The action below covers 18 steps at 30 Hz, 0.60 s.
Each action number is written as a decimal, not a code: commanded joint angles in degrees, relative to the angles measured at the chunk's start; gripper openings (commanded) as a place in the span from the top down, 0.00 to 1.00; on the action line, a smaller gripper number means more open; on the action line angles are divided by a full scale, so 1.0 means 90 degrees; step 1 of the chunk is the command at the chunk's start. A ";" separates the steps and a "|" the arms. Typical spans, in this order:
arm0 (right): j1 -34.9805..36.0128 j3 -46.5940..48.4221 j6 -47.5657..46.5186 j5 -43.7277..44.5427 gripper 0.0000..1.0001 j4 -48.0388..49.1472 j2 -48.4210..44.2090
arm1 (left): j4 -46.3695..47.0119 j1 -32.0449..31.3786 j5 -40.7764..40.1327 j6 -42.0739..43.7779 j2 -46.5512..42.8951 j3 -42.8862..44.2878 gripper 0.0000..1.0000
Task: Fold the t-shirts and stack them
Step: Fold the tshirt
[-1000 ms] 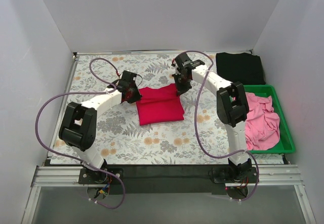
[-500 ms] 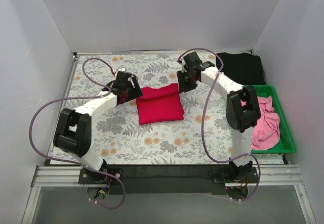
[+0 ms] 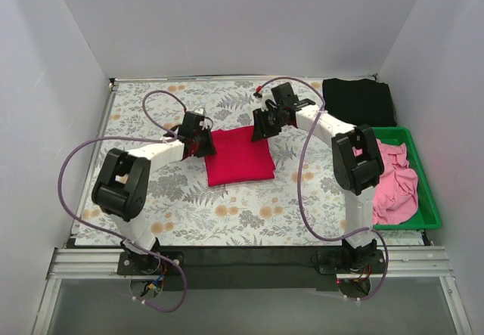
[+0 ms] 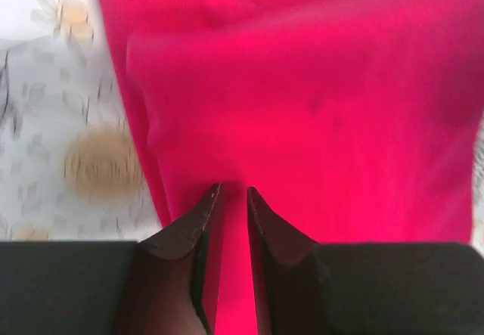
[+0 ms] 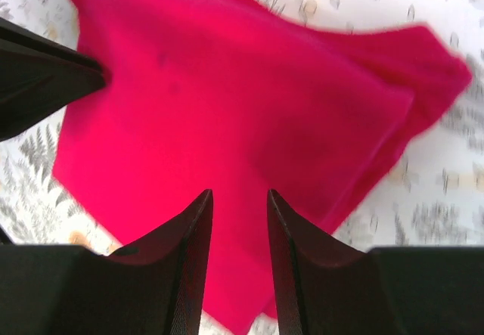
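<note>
While the folded crimson t-shirt (image 3: 238,156) lies mid-counter, the left end effector (image 4: 233,191) at its 10 o'clock corner is nearly closed, grip uncertain, the right end effector (image 5: 238,193) at 1 o'clock stands apart, so stacking it on the black t-shirt (image 3: 358,100) likely needs firm corner grips.

Seen from above: a table covered by a floral tablecloth (image 3: 189,199). A folded red shirt (image 3: 238,156) lies near the middle. The left gripper (image 3: 203,142) sits at the shirt's far left edge and the right gripper (image 3: 261,127) at its far right corner; the left jaws are nearly closed, the right partly open. A folded black shirt (image 3: 358,100) lies in the far right corner. Just in front of it, a green bin (image 3: 423,191) holds crumpled pink shirts (image 3: 393,180).
</note>
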 commanded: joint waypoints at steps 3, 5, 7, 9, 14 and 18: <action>-0.0246 0.1387 0.0082 -0.0703 0.65 0.0500 0.1170 | 0.0349 0.0383 0.0095 0.0204 0.1206 0.1449 0.81; -0.0363 0.1682 0.0258 -0.0850 0.65 0.0665 0.1611 | 0.0359 0.0491 0.0271 0.0097 0.1733 0.1734 0.79; -0.0568 0.1799 0.0618 -0.0918 0.65 0.0889 0.1816 | 0.0359 0.0618 0.0466 -0.0050 0.2007 0.2027 0.77; -0.0792 0.1790 0.0903 -0.1006 0.65 0.1114 0.2060 | 0.0359 0.0667 0.0691 -0.0099 0.2271 0.2107 0.75; -0.0950 0.1643 0.1333 -0.1475 0.65 0.1369 0.1790 | 0.0369 0.0696 0.1061 -0.0138 0.1951 0.2058 0.68; -0.0960 0.1292 0.1820 -0.1650 0.63 0.1914 0.1320 | 0.0593 0.0686 0.1179 -0.0177 0.1453 0.2068 0.59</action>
